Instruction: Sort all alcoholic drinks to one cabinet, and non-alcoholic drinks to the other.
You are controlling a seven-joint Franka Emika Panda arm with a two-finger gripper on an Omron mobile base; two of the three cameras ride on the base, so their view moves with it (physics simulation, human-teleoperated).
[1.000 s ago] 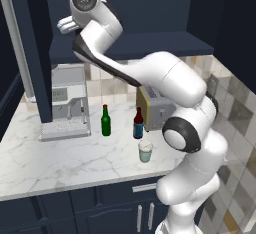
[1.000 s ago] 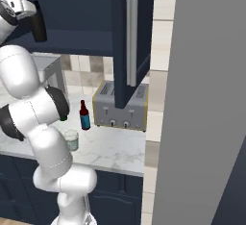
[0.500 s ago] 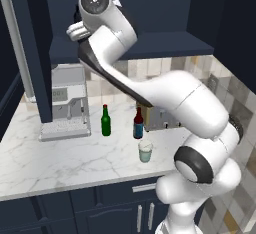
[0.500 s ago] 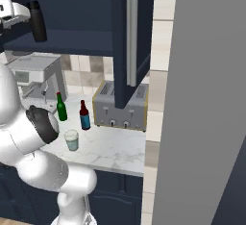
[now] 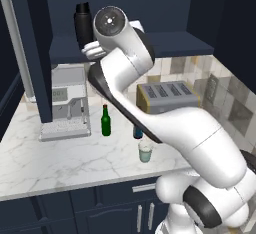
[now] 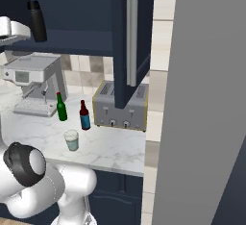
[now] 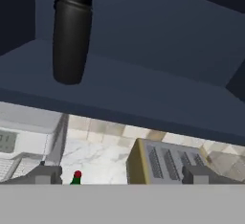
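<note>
The black flask (image 5: 82,25) stands upright on the shelf (image 5: 165,43) of the navy cabinet (image 5: 215,8), just left of the arm's raised wrist. The hand itself shows just left of the wrist, below the flask. On the marble bench (image 5: 60,160) below, the green bottle (image 5: 105,121) stands beside the coffee machine (image 5: 67,103). The teal cup (image 5: 145,151) sits nearer the front edge, before the toaster (image 5: 165,97).

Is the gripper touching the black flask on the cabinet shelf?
Apart. Hand view: the gripper is open, and the black flask stands upright on the shelf, well beyond the fingertips.
</note>
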